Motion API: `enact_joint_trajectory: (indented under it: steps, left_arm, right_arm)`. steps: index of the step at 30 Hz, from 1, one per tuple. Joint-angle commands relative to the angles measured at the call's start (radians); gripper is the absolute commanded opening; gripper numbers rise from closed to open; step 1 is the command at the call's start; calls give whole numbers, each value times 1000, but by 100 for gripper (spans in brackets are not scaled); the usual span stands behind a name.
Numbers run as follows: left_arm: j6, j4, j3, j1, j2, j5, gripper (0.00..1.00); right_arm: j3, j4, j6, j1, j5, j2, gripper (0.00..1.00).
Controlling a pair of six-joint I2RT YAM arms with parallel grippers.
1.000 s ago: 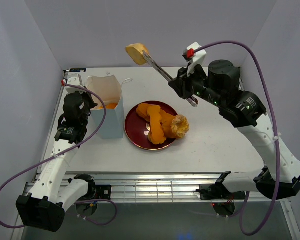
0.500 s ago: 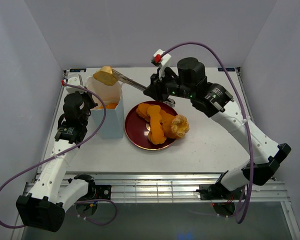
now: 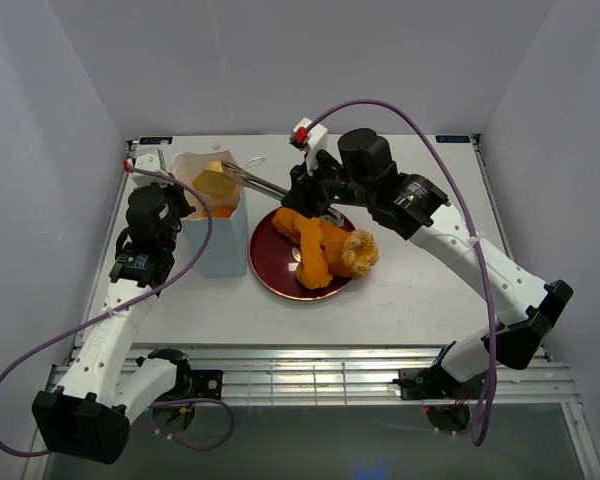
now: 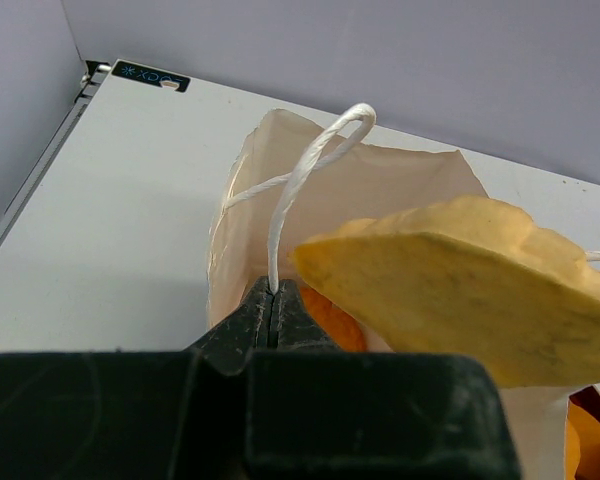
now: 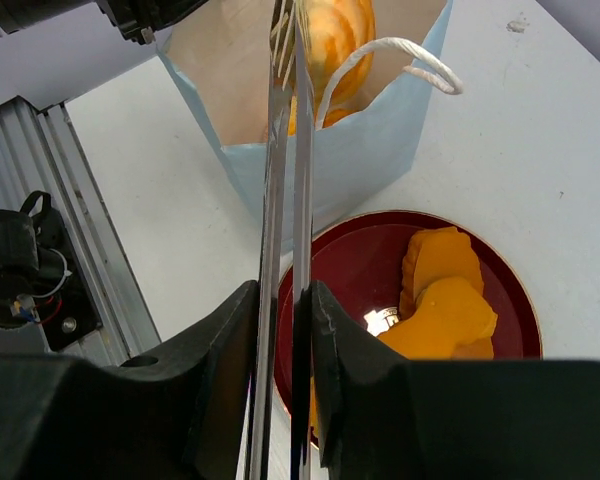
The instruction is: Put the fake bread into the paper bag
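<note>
White worktop (image 3: 420,290): I am holding a golden-tan toy bread piece (image 3: 212,183), right jaws clenching it, at the mouth of the small white paper bag (image 3: 220,250); left jaws are pinching the bag's handle.

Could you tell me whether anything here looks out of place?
Nothing spilled or damaged. One tan bun overhangs the right rim of the dark red plate. The paper bag stands upright, its handle pinched by the left gripper; the right gripper's tongs hold a roll over it.
</note>
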Motion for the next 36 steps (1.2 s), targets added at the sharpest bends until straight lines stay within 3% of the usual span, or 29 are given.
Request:
enact_joint_trajectory:
  steps: [1, 8, 15, 24, 36]
  left_arm:
    - [-8, -7, 17, 3, -14, 12, 0]
    - [-8, -5, 16, 3, -11, 12, 0]
    - [-6, -7, 16, 5, -9, 10, 0]
    - [-6, -9, 17, 3, -12, 3, 0]
    - [-6, -9, 16, 3, -14, 3, 0]
  right_arm:
    - [18, 89, -6, 4, 1, -18, 33]
    - [38, 77, -6, 4, -3, -18, 40]
    - [38, 89, 31, 2, 23, -50, 38]
    - [-33, 123, 71, 4, 106, -208, 34]
    - [-399, 124, 134, -6, 340, -435, 36]
